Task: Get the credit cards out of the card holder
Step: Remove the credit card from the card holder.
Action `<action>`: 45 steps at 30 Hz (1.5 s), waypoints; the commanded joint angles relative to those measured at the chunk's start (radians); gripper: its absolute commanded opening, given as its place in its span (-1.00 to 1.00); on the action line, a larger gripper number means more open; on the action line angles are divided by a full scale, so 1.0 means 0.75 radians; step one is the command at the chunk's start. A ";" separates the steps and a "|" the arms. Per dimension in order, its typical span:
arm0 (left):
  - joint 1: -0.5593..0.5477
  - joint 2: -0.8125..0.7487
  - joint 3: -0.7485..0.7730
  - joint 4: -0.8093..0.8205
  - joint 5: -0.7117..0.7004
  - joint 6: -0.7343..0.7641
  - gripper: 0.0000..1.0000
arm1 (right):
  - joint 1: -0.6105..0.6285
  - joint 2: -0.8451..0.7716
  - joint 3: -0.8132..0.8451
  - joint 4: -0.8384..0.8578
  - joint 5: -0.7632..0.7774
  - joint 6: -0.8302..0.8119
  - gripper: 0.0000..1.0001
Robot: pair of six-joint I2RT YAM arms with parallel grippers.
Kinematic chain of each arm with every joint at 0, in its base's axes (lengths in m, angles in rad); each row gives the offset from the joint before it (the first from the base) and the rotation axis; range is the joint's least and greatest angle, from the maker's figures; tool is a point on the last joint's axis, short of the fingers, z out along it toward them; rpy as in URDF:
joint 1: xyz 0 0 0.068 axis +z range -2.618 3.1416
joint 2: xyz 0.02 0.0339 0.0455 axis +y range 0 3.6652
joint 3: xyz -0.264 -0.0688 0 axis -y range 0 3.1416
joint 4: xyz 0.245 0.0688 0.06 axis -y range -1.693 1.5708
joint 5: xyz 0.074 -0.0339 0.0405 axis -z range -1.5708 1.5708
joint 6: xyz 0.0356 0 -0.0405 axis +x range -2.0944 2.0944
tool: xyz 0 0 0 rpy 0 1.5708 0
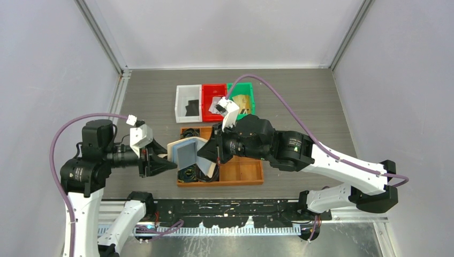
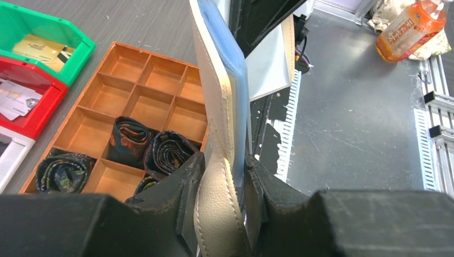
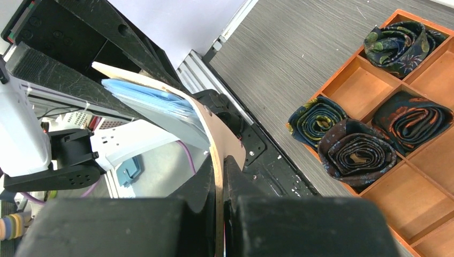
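Presently, the left hand (image 2: 222, 182) is closing on one tan cover of the card holder (image 2: 214, 107). The right hand (image 3: 219, 176) pinches the opposite cover, and the holder hangs open above the wooden tray (image 1: 246, 171). Four rolled ties (image 3: 356, 152) lie in the tray. Three bins (image 1: 209, 93) stand beyond it. The gold card (image 2: 40, 48) in the green bin shows no readable print.

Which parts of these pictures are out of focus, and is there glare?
Top external: even, soft light, sharp, no glare. Left wrist: the left gripper and the near card holder are soft; the wooden tray is sharp. Right wrist: the right gripper is a dark blur; the coiled ties are crisp.
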 commanded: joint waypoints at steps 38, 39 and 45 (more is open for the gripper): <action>0.007 -0.078 -0.063 0.277 -0.348 0.267 -1.00 | -0.034 -0.275 -0.274 0.376 0.157 -0.189 0.98; 0.006 -0.075 -0.061 0.269 -0.383 0.321 -1.00 | -0.035 -0.267 -0.254 0.352 0.180 -0.205 0.99; 0.006 0.121 0.154 -0.013 -0.313 0.277 -1.00 | -0.039 -0.204 -0.164 0.300 0.135 -0.360 0.99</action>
